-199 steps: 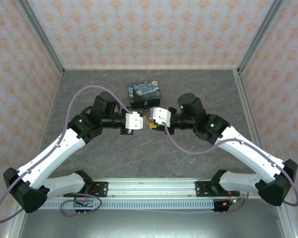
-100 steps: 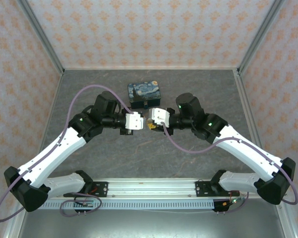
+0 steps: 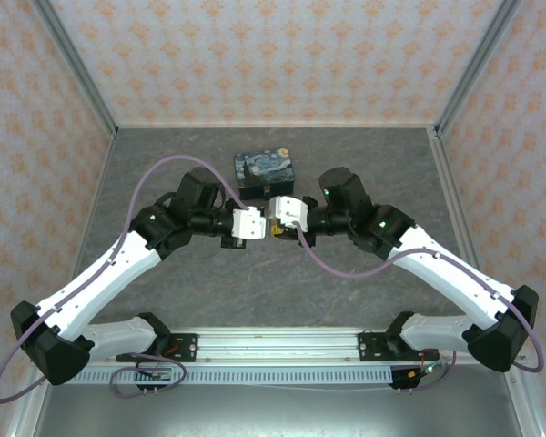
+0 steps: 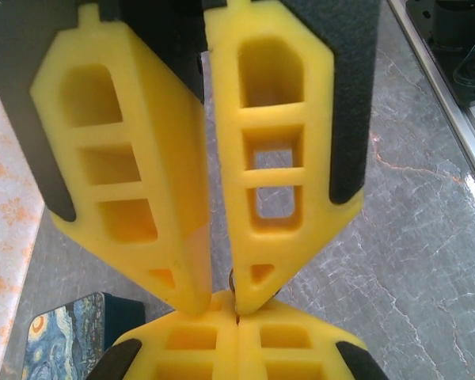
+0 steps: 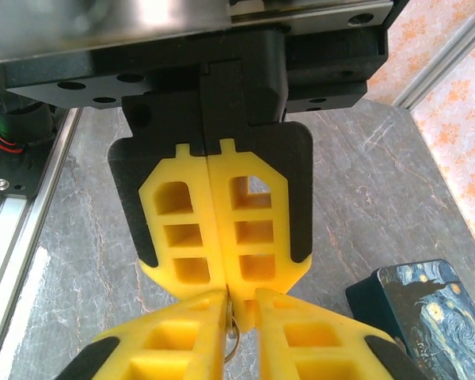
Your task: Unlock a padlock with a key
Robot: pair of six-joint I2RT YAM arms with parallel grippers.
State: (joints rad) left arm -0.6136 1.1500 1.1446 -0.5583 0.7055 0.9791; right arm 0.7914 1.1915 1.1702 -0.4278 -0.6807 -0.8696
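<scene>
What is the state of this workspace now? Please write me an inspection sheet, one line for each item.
surface: grey marbled tabletop, no damage seen.
job's things: thin metal loop in the narrow gap between the fingers of the right yellow-fingered gripper; too little shows to tell padlock from key.
clutter: blue-and-yellow Starry Night rectangular tin, on the table beyond the grippers.
grippers: left yellow-fingered gripper shut; right one nearly closed, meeting it tip to tip.
cables: purple cables loop freely off both arms.
surroundings: pink patterned walls, aluminium frame posts.
</scene>
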